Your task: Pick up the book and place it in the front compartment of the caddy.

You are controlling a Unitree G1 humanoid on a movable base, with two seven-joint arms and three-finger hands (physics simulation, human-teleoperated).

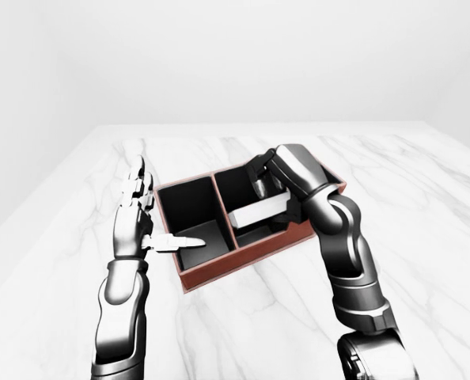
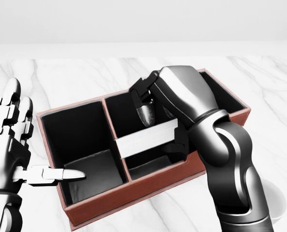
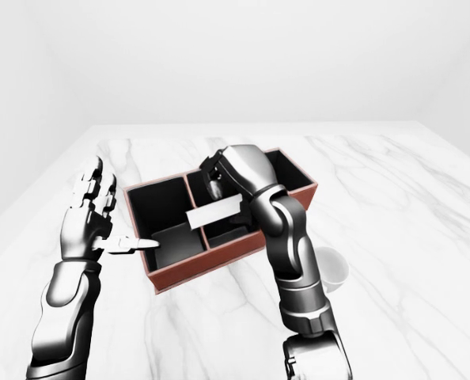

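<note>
The red-brown caddy [image 2: 134,194] with black insides lies across the middle of the head view. It has three sections side by side. My right hand [image 2: 158,126] is shut on the book [image 2: 146,138], fingers on top and thumb below. The book's white page edge faces me, and it hangs tilted over the middle section. It hides that section's inner divider. Below the book a patch of that section's floor [image 2: 148,167] shows. My left hand [image 2: 30,150] stands open at the caddy's left end, its thumb reaching over the left section.
The caddy rests on a white marble table [image 2: 85,77]. A white bowl [image 3: 330,267] sits on the table to the right of my right arm, below the caddy's right end in the view. A pale wall rises beyond the table's top edge.
</note>
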